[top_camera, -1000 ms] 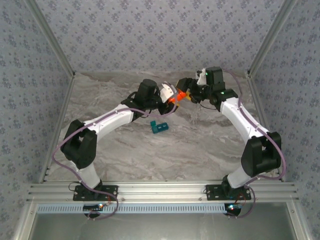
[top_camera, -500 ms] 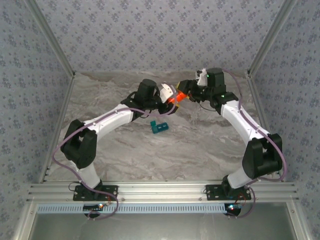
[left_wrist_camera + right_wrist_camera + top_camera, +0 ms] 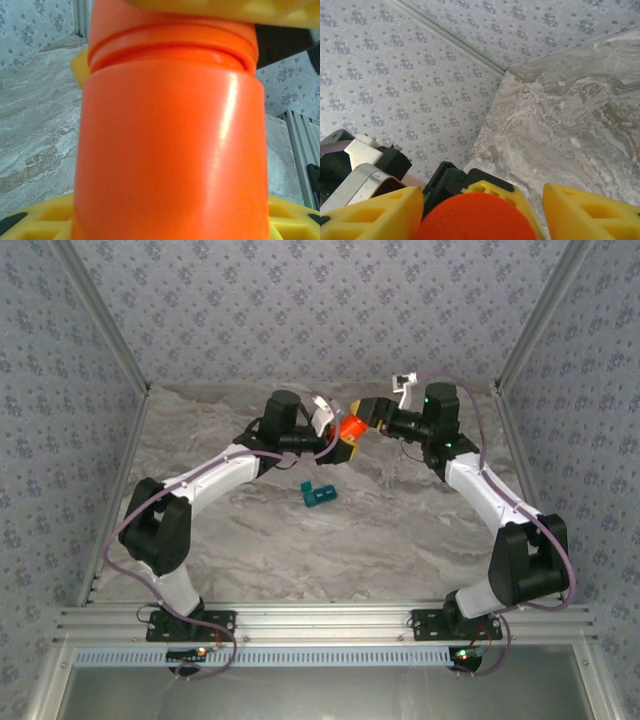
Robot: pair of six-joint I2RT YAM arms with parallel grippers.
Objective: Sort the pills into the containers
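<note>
A: What is the orange bottle (image 3: 170,150) made of?
B: Plastic, smooth and glossy. A bright streak of light runs down its side. The top of its cap (image 3: 475,220) looks more matt.
A: And the yellow fingers (image 3: 590,215) beside the bottle?
B: Plastic too, matt, with moulded hollows.
A: The table (image 3: 400,530) under the bottle?
B: Smooth, with a grey marble pattern and little shine. The wall (image 3: 300,310) behind the bottle is matt, printed paper or cloth, I cannot tell which. The pill box (image 3: 320,493) near the bottle is teal plastic.
</note>
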